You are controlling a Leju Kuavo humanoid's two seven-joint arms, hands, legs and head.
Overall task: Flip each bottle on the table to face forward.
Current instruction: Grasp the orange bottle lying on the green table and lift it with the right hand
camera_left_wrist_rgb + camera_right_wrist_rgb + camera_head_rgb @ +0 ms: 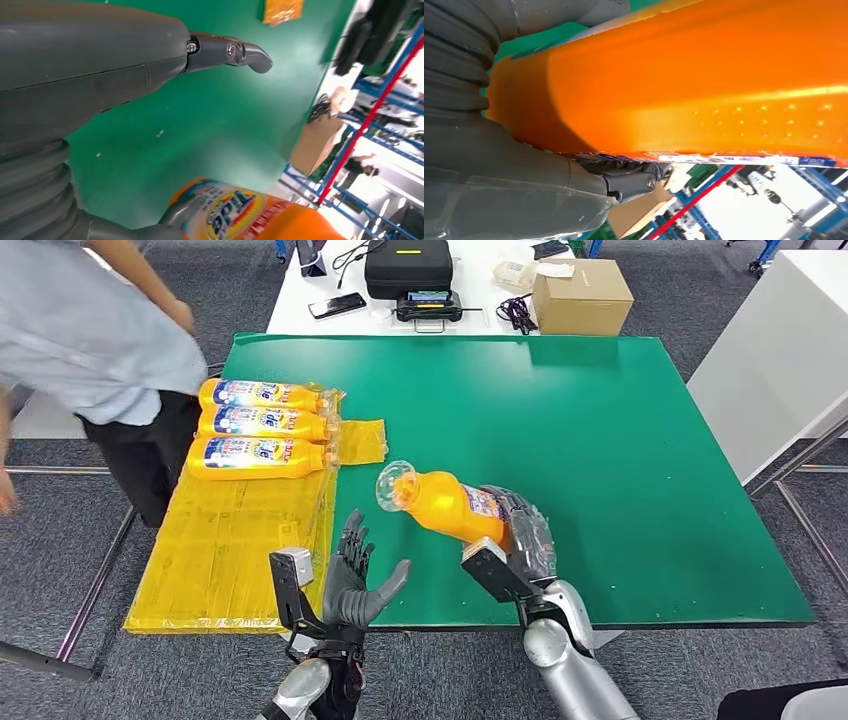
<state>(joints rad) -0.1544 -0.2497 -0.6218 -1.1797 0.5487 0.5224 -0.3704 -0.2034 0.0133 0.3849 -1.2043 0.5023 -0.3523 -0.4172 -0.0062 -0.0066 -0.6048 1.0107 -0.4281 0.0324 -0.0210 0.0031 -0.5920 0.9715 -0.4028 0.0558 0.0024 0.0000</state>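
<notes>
I am gripping the orange bottle in my right hand, holding it tilted above the green mat, clear cap pointing toward the three finished bottles lying label-up on the yellow sheet beside the mat. My left hand is waiting released, fingers spread, just short of the bottle. I am judging that the roll should bring the label uppermost, keeping the grasp firm on the slick body while lowering.

A lab: blue racking; green test table; cabled gear case.
</notes>
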